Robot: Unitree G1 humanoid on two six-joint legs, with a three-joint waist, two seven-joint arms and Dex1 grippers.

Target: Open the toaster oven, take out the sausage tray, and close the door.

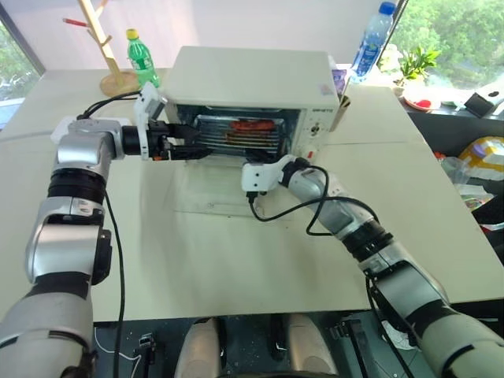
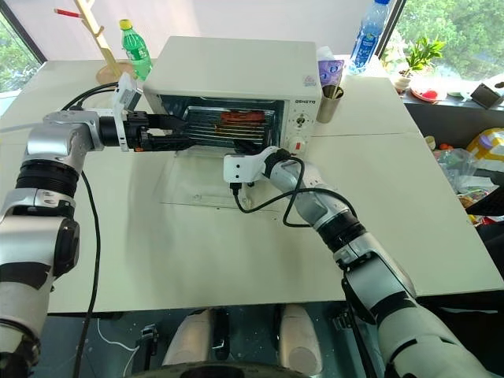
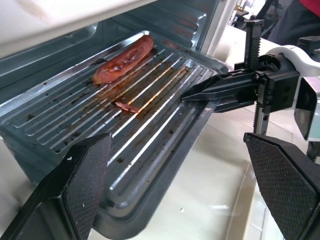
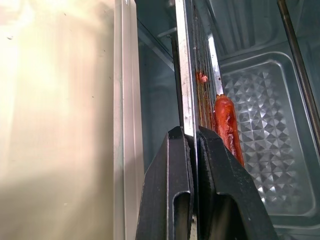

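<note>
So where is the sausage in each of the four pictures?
Left eye view: sausage high in the middle, inside the toaster oven.
Right eye view: sausage high, just left of middle.
Left wrist view: sausage upper left, on the sausage tray.
Right wrist view: sausage right of middle, beside the tray's edge.
Shared landmark: the ridged silver tray.

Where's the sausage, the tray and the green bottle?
sausage (image 3: 123, 59), left wrist view, middle of its reddish body.
sausage tray (image 3: 150, 145), left wrist view, ridged bottom near the front rim.
green bottle (image 1: 142, 66), left eye view, its label area.
</note>
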